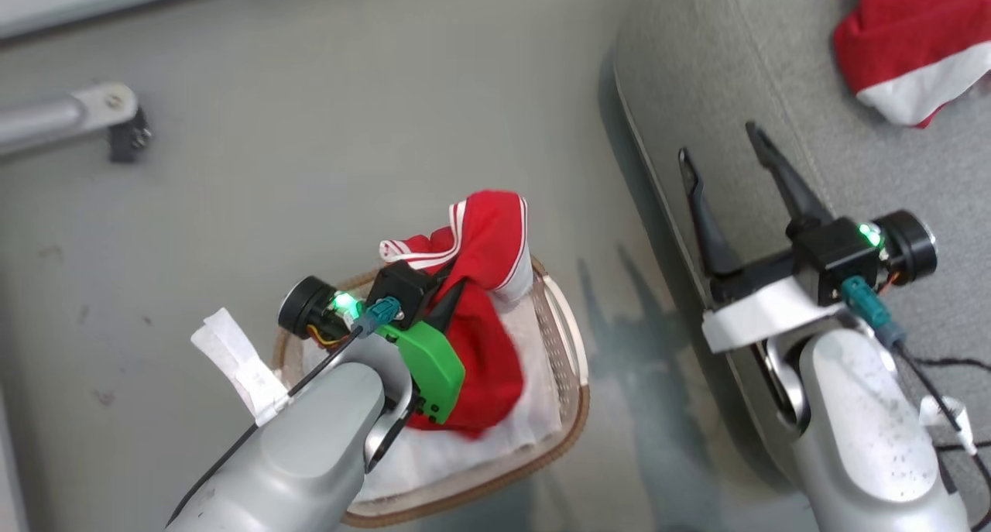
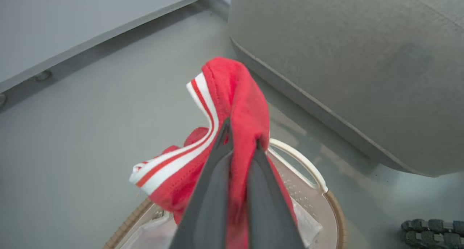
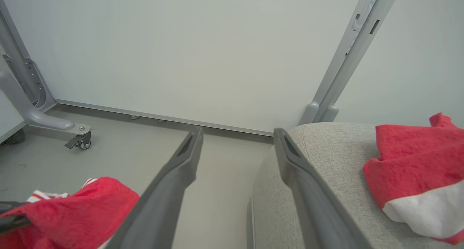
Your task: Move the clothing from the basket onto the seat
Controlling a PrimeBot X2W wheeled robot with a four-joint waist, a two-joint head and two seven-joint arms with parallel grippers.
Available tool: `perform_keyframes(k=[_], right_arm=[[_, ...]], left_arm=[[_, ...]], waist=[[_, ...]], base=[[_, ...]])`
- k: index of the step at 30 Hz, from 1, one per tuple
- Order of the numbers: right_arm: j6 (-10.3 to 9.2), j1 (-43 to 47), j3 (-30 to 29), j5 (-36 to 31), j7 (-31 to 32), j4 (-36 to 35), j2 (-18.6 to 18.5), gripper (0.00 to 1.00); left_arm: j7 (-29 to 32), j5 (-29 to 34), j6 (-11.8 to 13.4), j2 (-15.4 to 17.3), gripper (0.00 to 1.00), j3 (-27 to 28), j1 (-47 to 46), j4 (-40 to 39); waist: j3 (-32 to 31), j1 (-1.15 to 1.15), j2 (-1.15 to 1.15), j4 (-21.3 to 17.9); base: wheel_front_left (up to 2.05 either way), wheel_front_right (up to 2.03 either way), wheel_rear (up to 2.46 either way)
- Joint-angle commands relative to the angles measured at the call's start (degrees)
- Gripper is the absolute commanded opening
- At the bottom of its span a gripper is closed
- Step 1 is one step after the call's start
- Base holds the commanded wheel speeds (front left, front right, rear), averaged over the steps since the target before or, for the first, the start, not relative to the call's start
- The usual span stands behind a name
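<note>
My left gripper (image 1: 457, 286) is shut on a red garment (image 1: 489, 269) with white stripes, lifted above the basket (image 1: 574, 408) so its lower part still hangs onto the white liner (image 1: 534, 408). In the left wrist view the fingers (image 2: 217, 169) pinch the red cloth (image 2: 233, 89), which folds over their tips above the basket's rim (image 2: 335, 211). My right gripper (image 1: 720, 145) hangs open and holds nothing over the left edge of the grey seat (image 1: 774, 83). A second red and white garment (image 1: 913, 48) lies on the seat (image 3: 337, 158), to the right of the right gripper (image 3: 238, 133).
The basket stands on the grey floor just left of the seat (image 2: 344, 60). A wheeled metal stand leg (image 1: 85, 118) lies at the far left, with its caster (image 3: 78, 141) by a pale wall panel. A black ribbed object (image 2: 431, 231) sits on the floor near the seat.
</note>
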Motion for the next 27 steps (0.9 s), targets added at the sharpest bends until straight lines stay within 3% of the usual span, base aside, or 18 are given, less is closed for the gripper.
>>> perform_keyframes(k=[1, 8, 14, 27], right_arm=[[-0.06, 2.1, 0.1, -0.2, 0.0, 0.5, -0.2, 1.00], [-0.06, 7.0, 1.2, 0.3, 0.0, 2.4, -0.2, 1.00], [-0.06, 10.2, 2.7, 0.8, 0.0, 3.7, -0.2, 1.00], [-0.06, 7.8, 8.9, 1.6, 0.0, 5.3, -0.2, 1.00]], left_arm=[[-0.2, 1.4, 0.3, 0.6, 0.00, 0.7, 1.3, -1.9], [-0.1, 5.8, -0.3, 2.7, 0.00, 3.9, 0.5, -9.4], [-0.1, 7.7, -1.1, 4.0, 0.00, 4.6, -4.4, -11.3], [2.7, 7.4, -2.4, 6.0, 0.00, 5.5, -16.8, -12.9]], waist=[[-10.7, 0.00, 0.00, 5.2], [-18.9, 0.00, 0.00, 6.2], [-24.3, 0.00, 0.00, 6.4], [-27.1, 0.00, 0.00, 5.1]], base=[[0.00, 0.00, 0.00], [0.00, 0.00, 0.00], [0.00, 0.00, 0.00], [0.00, 0.00, 0.00]])
